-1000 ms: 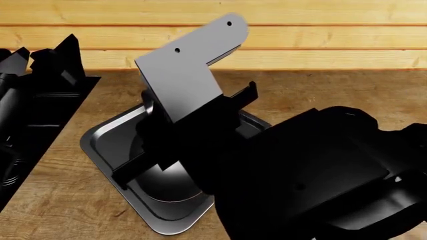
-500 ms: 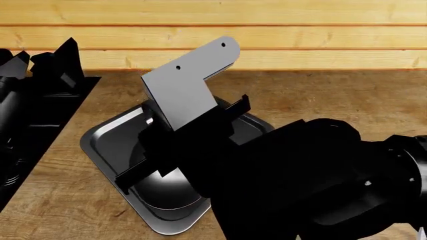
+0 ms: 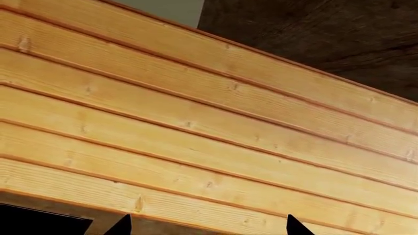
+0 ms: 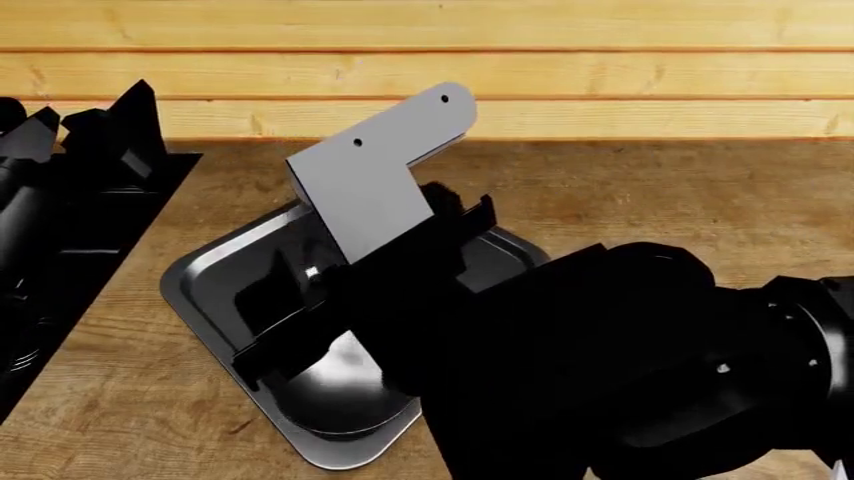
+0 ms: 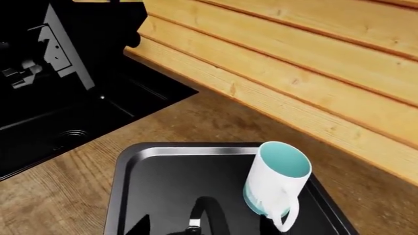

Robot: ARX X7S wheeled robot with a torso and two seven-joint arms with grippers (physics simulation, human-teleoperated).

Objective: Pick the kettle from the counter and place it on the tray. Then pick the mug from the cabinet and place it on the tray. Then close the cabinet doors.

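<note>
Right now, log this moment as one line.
mug: upright on tray | kettle: on tray | right gripper: over tray, state unclear | left gripper: faces wall planks

The counter (image 5: 58, 191) is brown wood grain — a dark metal tray (image 5: 156, 181) lies flat on it. Beside the tray, a black sink (image 5: 78, 122) is set into the counter.

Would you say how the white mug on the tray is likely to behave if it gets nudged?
The mug looks rigid, probably ceramic and breakable. It is taller than wide, so a high nudge might tip it. On the smooth tray it would likely slide, until the raised rim stops it.
</note>
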